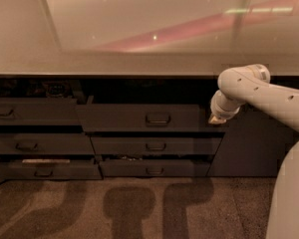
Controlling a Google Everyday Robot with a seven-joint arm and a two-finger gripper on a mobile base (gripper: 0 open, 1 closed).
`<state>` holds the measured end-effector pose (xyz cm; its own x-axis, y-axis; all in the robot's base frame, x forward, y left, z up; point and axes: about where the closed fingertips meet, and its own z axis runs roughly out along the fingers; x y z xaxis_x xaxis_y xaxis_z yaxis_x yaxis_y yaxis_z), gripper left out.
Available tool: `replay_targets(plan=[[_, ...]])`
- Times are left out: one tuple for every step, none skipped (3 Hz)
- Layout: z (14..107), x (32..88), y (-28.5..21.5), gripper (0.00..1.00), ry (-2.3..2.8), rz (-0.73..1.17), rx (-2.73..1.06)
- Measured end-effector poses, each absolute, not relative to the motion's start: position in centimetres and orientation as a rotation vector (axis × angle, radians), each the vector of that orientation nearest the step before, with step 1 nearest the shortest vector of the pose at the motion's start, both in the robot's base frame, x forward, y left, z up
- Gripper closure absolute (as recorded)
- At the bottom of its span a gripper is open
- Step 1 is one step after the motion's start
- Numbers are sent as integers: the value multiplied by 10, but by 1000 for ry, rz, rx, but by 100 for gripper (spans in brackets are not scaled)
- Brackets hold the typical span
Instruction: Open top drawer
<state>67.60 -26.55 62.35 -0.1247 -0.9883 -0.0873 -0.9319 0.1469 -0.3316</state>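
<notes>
Below the counter's (139, 66) front edge, the wide top drawer (114, 119) looks partway out. It seems rigid and likely heavy-sliding. Best hold: its central loop handle (158, 118). The gripper (218, 118) is at the drawer's right end, open or closed I cannot tell.

Cream-white tool (217, 117) at the right end of the wide dark grey top drawer (119, 118); pale beige counter (139, 63) above it, speckled brown carpet (234, 208) below.

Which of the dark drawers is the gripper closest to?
The top drawer: the widest and tallest front of all, uppermost in its column. The gripper is at the right end of that front.
</notes>
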Motion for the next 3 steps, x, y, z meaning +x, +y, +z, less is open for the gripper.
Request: replay_targets(plan=[[626,676,-265,100,2143,-283,-1862],[624,670,-266,100,2139,-290,-1870],[626,670,-266,100,2139,-290,-1870]])
